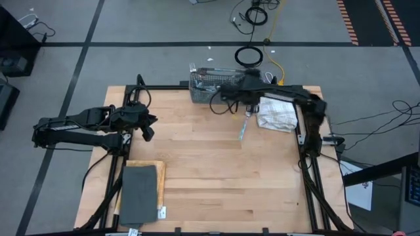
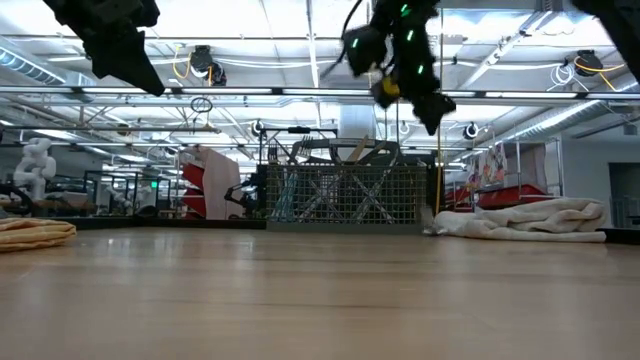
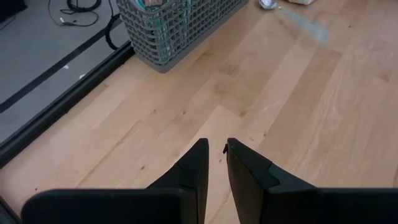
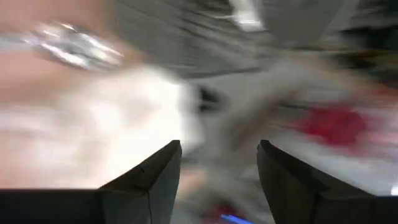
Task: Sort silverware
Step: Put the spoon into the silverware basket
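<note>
One piece of silverware (image 1: 243, 129), with a shiny end and a light blue handle, lies flat on the wooden table between the grey mesh caddy (image 1: 213, 84) and a white cloth. The left wrist view shows it as a spoon (image 3: 268, 4). More handles stand inside the caddy (image 3: 152, 5). My right gripper (image 1: 248, 105) hangs open and empty, high above the table just in front of the caddy (image 2: 345, 195); its wrist view (image 4: 219, 168) is blurred. My left gripper (image 1: 147, 124) is slightly open and raised over the table's left part (image 3: 217, 162).
A crumpled white cloth (image 1: 275, 115) lies at the table's far right, beside the caddy. A dark grey flat pad (image 1: 139, 193) rests on a yellowish cloth at the near left corner. Bare wood (image 1: 216, 177) spans the middle and the near right.
</note>
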You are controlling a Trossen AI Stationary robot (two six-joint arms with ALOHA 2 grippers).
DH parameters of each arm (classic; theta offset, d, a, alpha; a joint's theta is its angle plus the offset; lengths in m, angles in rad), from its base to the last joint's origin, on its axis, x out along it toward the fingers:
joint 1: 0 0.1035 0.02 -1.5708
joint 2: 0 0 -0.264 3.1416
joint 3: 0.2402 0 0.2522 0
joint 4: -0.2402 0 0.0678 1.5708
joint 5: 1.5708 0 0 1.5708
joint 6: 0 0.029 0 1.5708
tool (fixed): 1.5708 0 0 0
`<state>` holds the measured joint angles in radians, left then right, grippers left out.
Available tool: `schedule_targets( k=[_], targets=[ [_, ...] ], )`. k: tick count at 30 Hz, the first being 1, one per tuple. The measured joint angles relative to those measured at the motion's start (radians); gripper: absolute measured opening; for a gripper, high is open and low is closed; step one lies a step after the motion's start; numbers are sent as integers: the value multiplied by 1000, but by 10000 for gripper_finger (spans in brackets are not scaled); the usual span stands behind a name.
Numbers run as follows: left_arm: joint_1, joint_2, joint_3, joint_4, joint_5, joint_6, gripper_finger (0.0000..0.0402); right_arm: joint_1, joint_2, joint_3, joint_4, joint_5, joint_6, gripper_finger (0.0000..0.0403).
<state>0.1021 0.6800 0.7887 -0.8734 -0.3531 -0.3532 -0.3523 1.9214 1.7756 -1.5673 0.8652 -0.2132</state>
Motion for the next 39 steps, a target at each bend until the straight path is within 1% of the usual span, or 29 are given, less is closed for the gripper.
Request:
schedule_targets(
  k=[4, 5, 6, 7, 11, 13, 15, 20, 23, 29, 34, 39],
  targets=[
    [0, 0, 0, 0, 0, 0, 63, -1, -152, 0, 27, -543, 256, 197],
    [0, 0, 0, 0, 0, 0, 63, 4, -183, -6, 43, -640, 308, 197],
    [0, 0, 0, 0, 0, -3, 63, 13, -211, -17, 69, -707, 360, 196],
    [0, 0, 0, 0, 0, -5, 63, 25, -231, -28, 97, -739, 416, 196],
    [0, 0, 0, 4, 0, -10, 63, 52, -278, -101, 135, -767, 672, 196],
    [0, 0, 0, 4, 0, -16, 63, 64, -281, -161, 163, -769, 787, 196],
    [0, 0, 0, 4, 0, -16, 63, 77, -280, -236, 194, -803, 866, 196],
    [0, 0, 0, 4, 1, -15, 63, 98, -279, -435, 431, -911, 998, 196],
    [0, 0, 0, 4, 2, -15, 63, 99, -279, -523, 582, -929, 1065, 196],
    [0, 0, 0, 4, 4, -8, 63, 69, -278, -634, 711, -910, 1159, 196],
    [0, 0, 0, 4, 7, -8, 63, 41, -268, -714, 802, -840, 1215, 196],
    [0, 0, 0, 4, 4, -7, 63, -17, -266, -757, 897, -796, 1251, 196]
  ],
)
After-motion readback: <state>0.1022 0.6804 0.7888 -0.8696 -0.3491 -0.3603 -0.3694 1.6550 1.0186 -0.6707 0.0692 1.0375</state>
